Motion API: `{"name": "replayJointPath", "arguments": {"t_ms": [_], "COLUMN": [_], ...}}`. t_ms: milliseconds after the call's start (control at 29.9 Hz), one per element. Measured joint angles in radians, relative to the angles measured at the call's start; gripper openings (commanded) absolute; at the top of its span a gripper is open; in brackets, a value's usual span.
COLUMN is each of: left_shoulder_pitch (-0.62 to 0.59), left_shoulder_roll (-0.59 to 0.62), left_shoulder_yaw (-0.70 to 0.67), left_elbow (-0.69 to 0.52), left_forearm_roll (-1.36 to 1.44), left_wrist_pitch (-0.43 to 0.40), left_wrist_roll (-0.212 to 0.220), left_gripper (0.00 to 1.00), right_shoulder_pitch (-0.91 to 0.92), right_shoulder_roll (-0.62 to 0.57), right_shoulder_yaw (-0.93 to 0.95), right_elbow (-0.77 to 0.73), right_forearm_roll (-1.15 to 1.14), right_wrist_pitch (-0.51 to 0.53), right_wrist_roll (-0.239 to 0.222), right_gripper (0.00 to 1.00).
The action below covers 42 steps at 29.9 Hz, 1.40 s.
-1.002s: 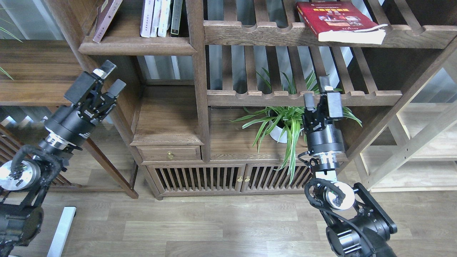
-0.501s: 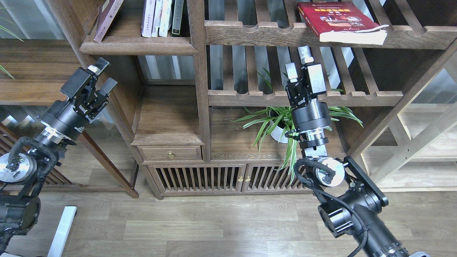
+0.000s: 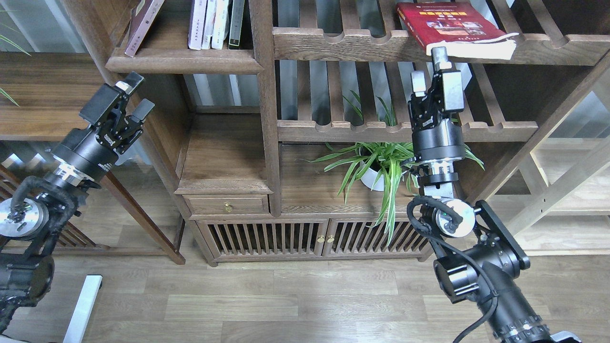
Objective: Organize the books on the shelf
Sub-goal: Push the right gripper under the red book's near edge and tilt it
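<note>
In the head view, the right gripper points up with its two fingers apart and nothing between them. The longer fingertip is just below the pale page edge of the thick red book, which lies flat on a slatted rack above the fingers. The cover of this book has photos and yellow writing, too small to read.

The left gripper also has its fingers apart and holds nothing. Above it and to its right is the shelf, where a maroon book leans and pale books stand upright; the writing on their spines cannot be read.
</note>
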Motion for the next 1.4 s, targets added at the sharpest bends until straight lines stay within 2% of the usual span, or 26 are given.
{"name": "replayJointPath", "arguments": {"t_ms": [401,1403], "left_shoulder_pitch": [-0.005,-0.019], "left_shoulder_roll": [0.002,0.006], "left_shoulder_yaw": [-0.004,-0.011], "left_elbow": [-0.003,-0.017], "left_forearm_roll": [-0.001,-0.003], "left_wrist_pitch": [0.0,0.0], "left_wrist_roll": [0.0,0.0], "left_gripper": [0.99,0.99], "right_shoulder_pitch": [0.031,0.085], "right_shoulder_roll": [-0.072,-0.039], "right_shoulder_yaw": [0.048,0.033], "right_elbow": [-0.04,-0.073], "right_forearm_roll": [0.017,0.033], "right_wrist_pitch": [0.0,0.0], "right_wrist_roll": [0.004,0.005], "right_gripper": [1.0,1.0]}}
